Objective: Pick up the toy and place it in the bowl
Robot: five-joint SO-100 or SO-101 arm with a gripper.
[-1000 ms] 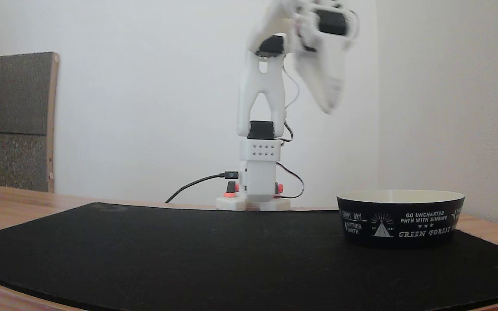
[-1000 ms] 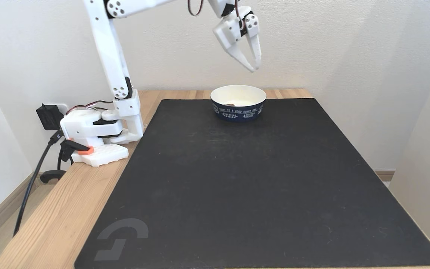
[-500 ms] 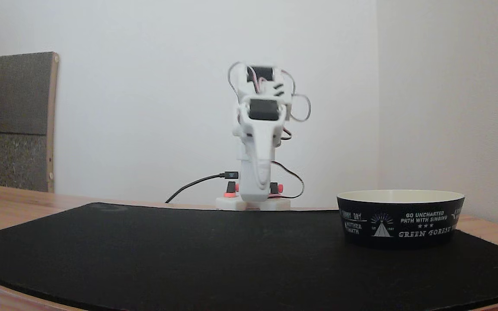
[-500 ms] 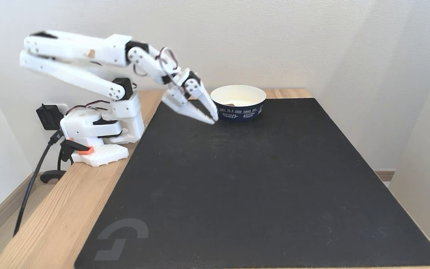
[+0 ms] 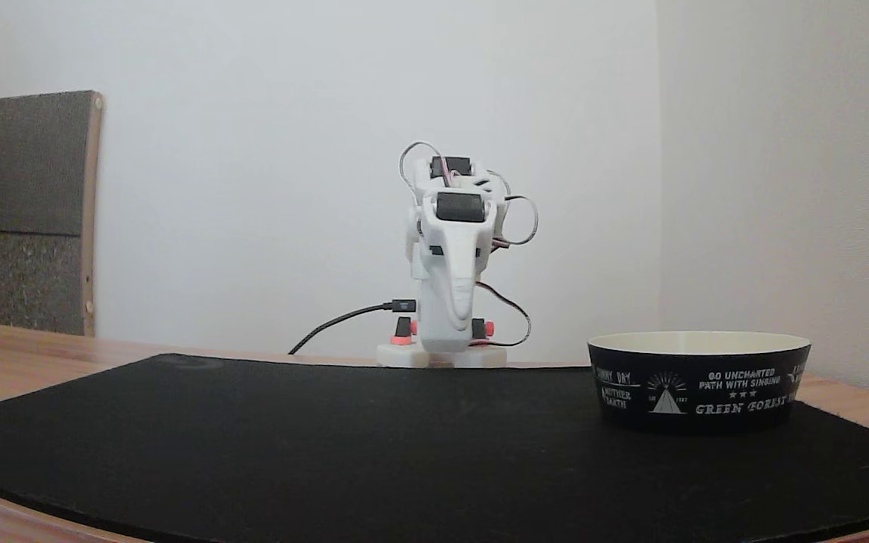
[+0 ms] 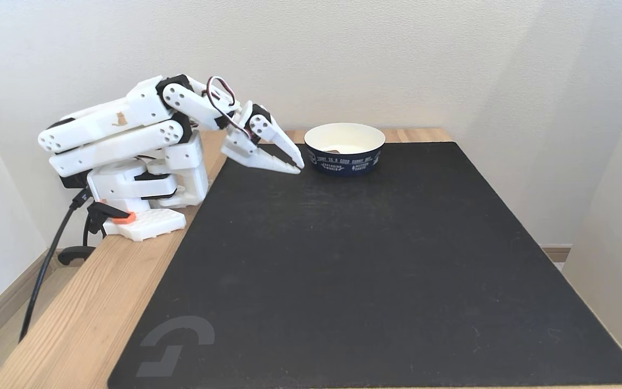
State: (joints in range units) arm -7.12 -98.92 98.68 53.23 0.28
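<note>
Since the pincer (image 6: 295,165) hangs low over the black mat (image 6: 365,259) with its tips well clear of the bowl (image 6: 345,162), only a wide sideways swing could knock the bowl. Its jaws are parted a little and grasp nothing. A reddish-brown toy (image 6: 334,151) already lies inside the bowl, apart from the pincer.
</note>
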